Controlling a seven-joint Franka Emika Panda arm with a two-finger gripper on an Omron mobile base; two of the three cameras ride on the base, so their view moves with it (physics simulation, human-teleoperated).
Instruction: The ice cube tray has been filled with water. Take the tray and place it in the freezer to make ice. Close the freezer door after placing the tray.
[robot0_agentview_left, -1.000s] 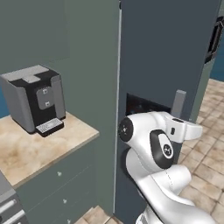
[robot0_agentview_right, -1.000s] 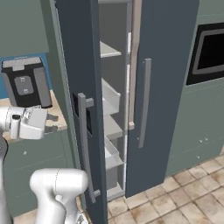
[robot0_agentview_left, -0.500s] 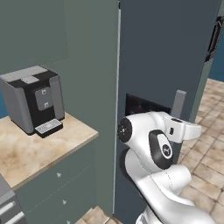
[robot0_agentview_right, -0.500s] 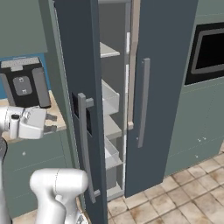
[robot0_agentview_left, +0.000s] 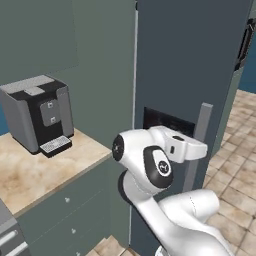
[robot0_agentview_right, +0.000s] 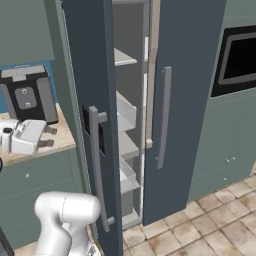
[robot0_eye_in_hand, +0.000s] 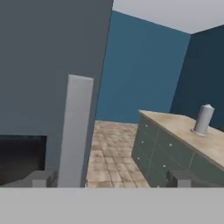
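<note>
The freezer door (robot0_agentview_right: 90, 80) stands wide open, its outer face with the black dispenser panel (robot0_agentview_left: 166, 123) and long grey bar handle (robot0_agentview_left: 199, 145) turned toward me. Behind it the freezer (robot0_agentview_right: 128, 116) shows light grey shelves and bins. My gripper (robot0_agentview_right: 48, 137) is open and empty, left of the door at about dispenser height. In the hand view the gripper (robot0_eye_in_hand: 109, 179) looks along the door's outer face, with the handle (robot0_eye_in_hand: 75, 131) just right of the left fingertip (robot0_eye_in_hand: 38, 178). The ice cube tray is out of view.
A black and grey coffee machine (robot0_agentview_left: 39, 114) stands on the beige counter (robot0_agentview_left: 35, 172) left of the fridge. The twin fridge door (robot0_agentview_right: 185, 90) is shut, with a wall oven (robot0_agentview_right: 239, 60) beyond it. Across the tiled floor, another counter carries a grey cylinder (robot0_eye_in_hand: 203, 119).
The hand has drifted slightly to the left, away from the open door. The jaws stay wide open and nothing else has moved.
</note>
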